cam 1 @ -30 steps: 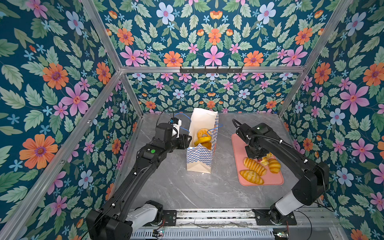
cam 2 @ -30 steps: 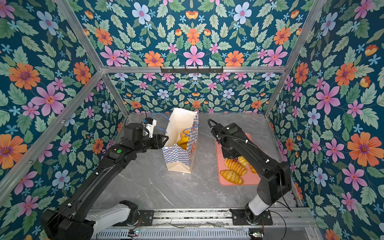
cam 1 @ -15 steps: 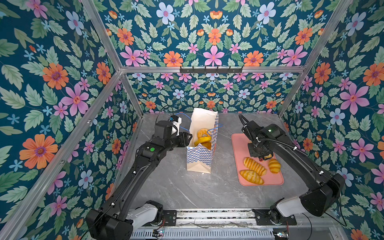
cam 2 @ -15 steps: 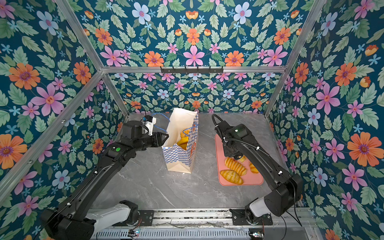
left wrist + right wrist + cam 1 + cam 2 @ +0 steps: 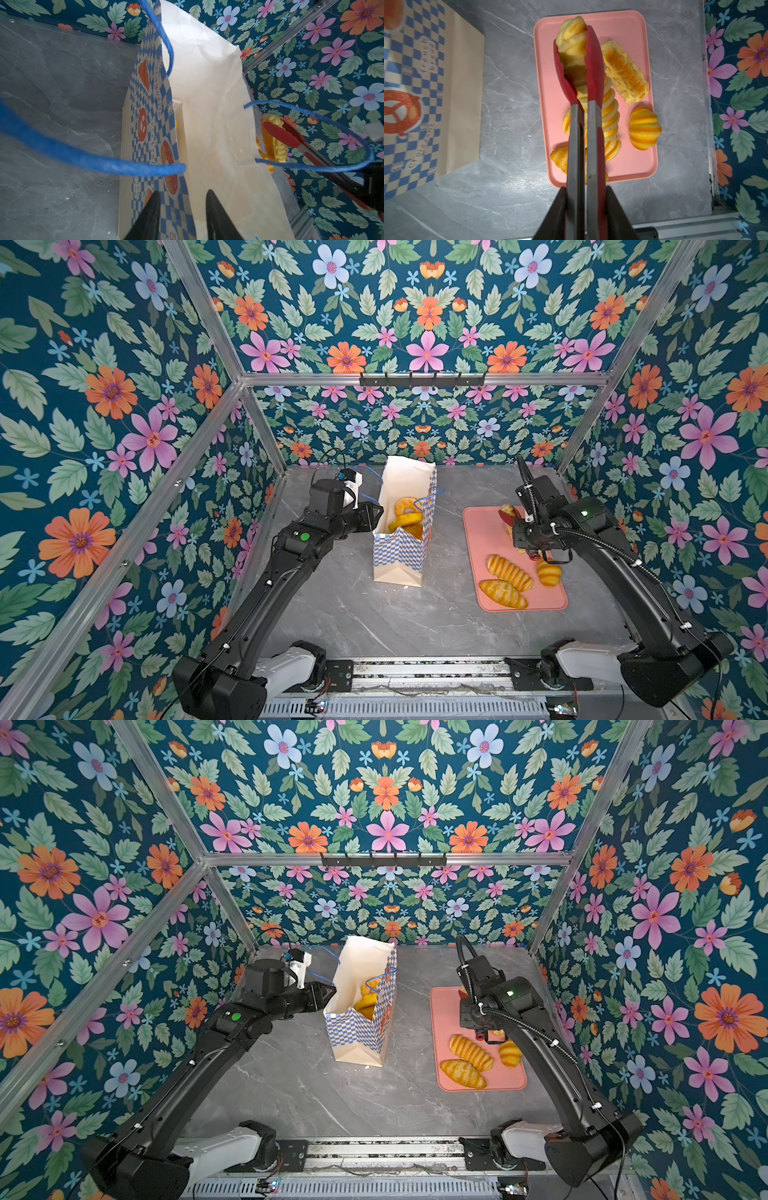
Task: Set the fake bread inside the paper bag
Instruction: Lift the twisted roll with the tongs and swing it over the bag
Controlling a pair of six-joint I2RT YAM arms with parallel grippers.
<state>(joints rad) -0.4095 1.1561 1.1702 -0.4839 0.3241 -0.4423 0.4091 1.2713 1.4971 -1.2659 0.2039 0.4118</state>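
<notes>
Rising off the pink tray [image 5: 639, 166], your right gripper [image 5: 586, 190] is clamping the red-tipped tongs [image 5: 595, 68] onto a ridged loaf [image 5: 572, 47], apart from the paper bag [image 5: 425, 83], and its glossy ridges are risking a slip.

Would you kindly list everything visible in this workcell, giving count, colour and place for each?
table: one, grey marble.
paper bag: one, cream with blue checks, upright mid-table, open.
tray: one, pink, right of the bag.
tongs: one, red-tipped steel, in the right jaws.
bread in the bag: at least two, golden, a ring doughnut among them.
bread on the tray: at least four, yellow-orange, lying loose.
held bread: one, pale yellow, pinched in the tongs over the tray.
walls: teal floral, all around.
hook rail: one, black, back frame.
left jaws: one pair, black, open astride the bag's left wall.
right jaws: one pair, black, shut on the tongs.
</notes>
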